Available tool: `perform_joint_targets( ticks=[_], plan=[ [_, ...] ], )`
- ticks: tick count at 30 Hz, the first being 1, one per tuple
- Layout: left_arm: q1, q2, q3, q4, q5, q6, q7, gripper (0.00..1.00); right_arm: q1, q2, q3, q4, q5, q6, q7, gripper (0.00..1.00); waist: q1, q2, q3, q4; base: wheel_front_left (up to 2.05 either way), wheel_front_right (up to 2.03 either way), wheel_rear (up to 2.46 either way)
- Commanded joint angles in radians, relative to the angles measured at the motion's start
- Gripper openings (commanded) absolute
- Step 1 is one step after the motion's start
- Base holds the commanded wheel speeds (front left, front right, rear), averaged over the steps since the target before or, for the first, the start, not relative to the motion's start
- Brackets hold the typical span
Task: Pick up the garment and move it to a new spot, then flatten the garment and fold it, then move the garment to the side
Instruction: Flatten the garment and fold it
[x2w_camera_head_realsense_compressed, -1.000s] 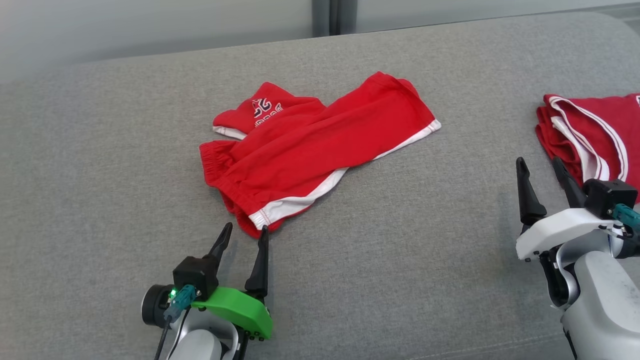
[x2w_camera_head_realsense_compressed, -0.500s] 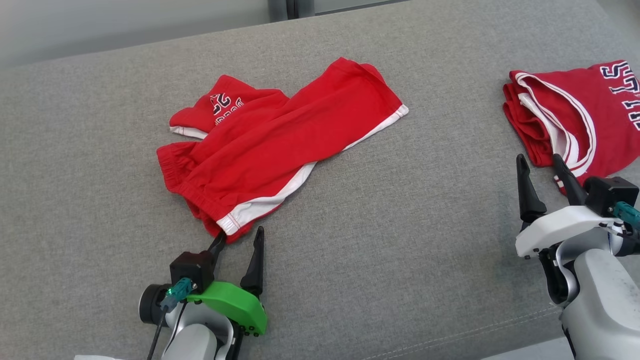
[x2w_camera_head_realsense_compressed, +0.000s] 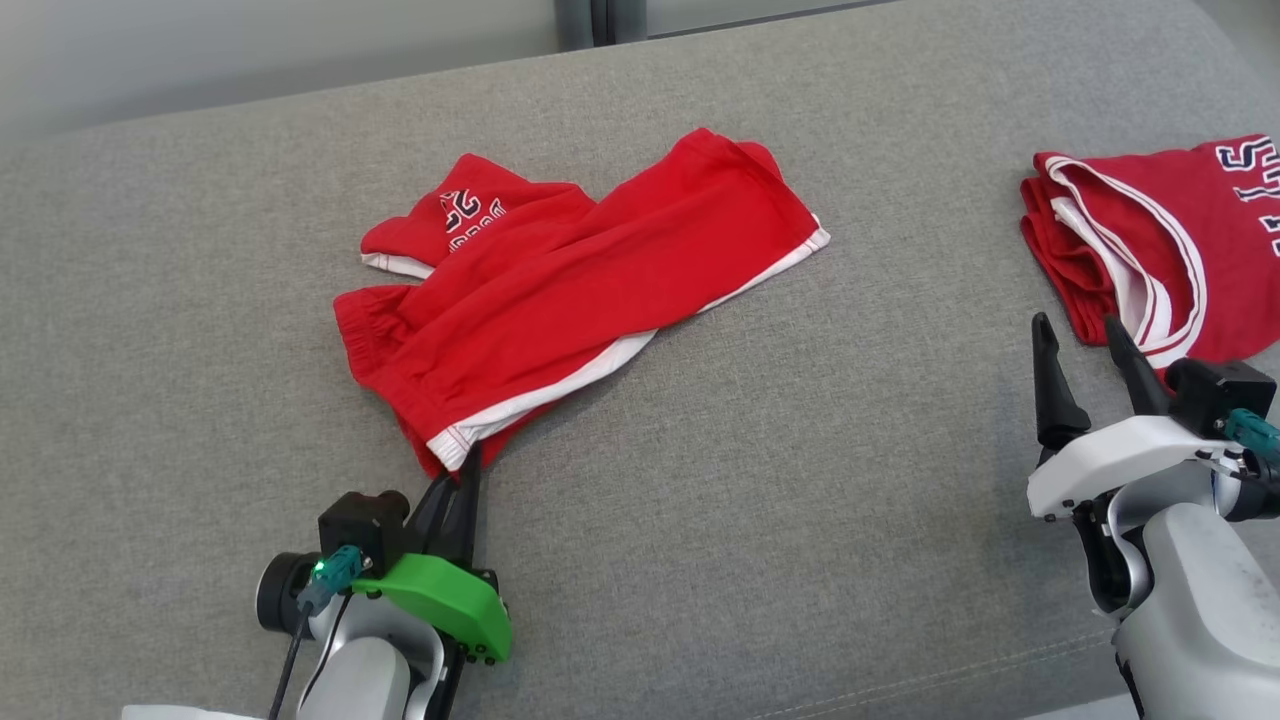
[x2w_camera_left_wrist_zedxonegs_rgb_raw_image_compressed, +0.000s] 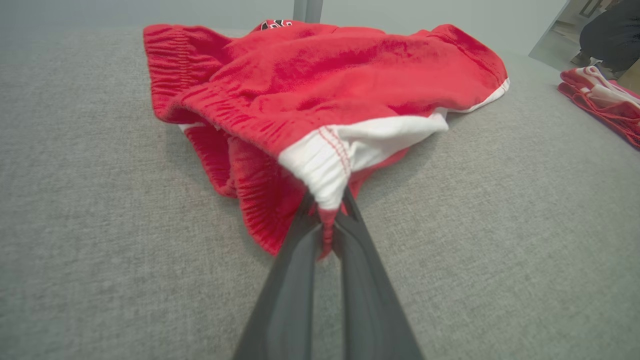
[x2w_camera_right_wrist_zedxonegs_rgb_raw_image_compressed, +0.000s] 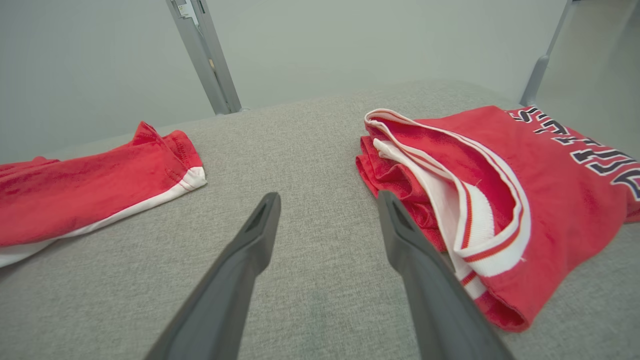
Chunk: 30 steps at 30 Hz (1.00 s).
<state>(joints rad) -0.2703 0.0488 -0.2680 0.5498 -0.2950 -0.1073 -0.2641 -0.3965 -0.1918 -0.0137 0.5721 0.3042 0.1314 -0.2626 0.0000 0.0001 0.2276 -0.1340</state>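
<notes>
The left gripper (x2w_camera_head_realsense_compressed: 463, 465) is closed on the near corner of the red shorts (x2w_camera_head_realsense_compressed: 580, 270); in the left wrist view a tuck of red cloth, just under the white trim, is squeezed between its two dark fingers. The right gripper (x2w_camera_head_realsense_compressed: 1078, 335) stands open and empty at 4 o'clock in the head view, just short of a folded red jersey (x2w_camera_head_realsense_compressed: 1150, 230) at 2 o'clock. The shorts lie crumpled on the grey fabric worktop (x2w_camera_head_realsense_compressed: 800, 480), a little to 11 o'clock of the centre, one leg doubled over the other, all of it resting on the surface. I judge the task to be at its very start: the grasp is made; lifting, moving, flattening, folding and setting aside are all left. Bare room lies from the centre down to 5 and 6 o'clock; the far edge runs along 12 o'clock; the jersey bounds the 3 o'clock side.
</notes>
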Motion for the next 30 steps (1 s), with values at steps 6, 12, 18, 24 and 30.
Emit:
perform_joint_targets(
  ticks=[6,12,18,24,30],
  plan=[
    [0.059,0.009,-0.005,0.015,0.037,-0.023,0.001,0.0,0.036,0.018,0.003,0.027,0.014,-0.002,-0.002,1.0,0.0,-0.0001,-0.076,0.06,0.0,0.0,0.0],
    [0.113,0.059,-0.076,0.031,-0.005,-0.024,0.001,0.0,0.064,0.035,0.015,0.052,0.023,-0.002,-0.002,1.0,0.0,-0.0001,-0.132,0.1,0.0,0.0,0.0],
    [0.139,0.137,-0.122,0.041,-0.05,-0.024,0.001,0.0,0.08,0.039,0.027,0.064,0.03,-0.002,-0.002,1.0,0.0,-0.0001,-0.162,0.129,0.0,0.0,0.0],
    [0.155,0.205,-0.165,0.053,-0.075,-0.024,0.001,0.0,0.084,0.039,0.055,0.071,0.039,-0.002,-0.002,1.0,0.0,-0.0001,-0.171,0.143,0.0,0.0,0.0],
    [0.131,0.251,-0.145,0.06,-0.067,-0.024,0.001,0.0,0.079,0.034,0.091,0.072,0.049,-0.002,-0.002,1.0,0.0,-0.0001,-0.156,0.165,0.0,0.0,0.0]
  ],
)
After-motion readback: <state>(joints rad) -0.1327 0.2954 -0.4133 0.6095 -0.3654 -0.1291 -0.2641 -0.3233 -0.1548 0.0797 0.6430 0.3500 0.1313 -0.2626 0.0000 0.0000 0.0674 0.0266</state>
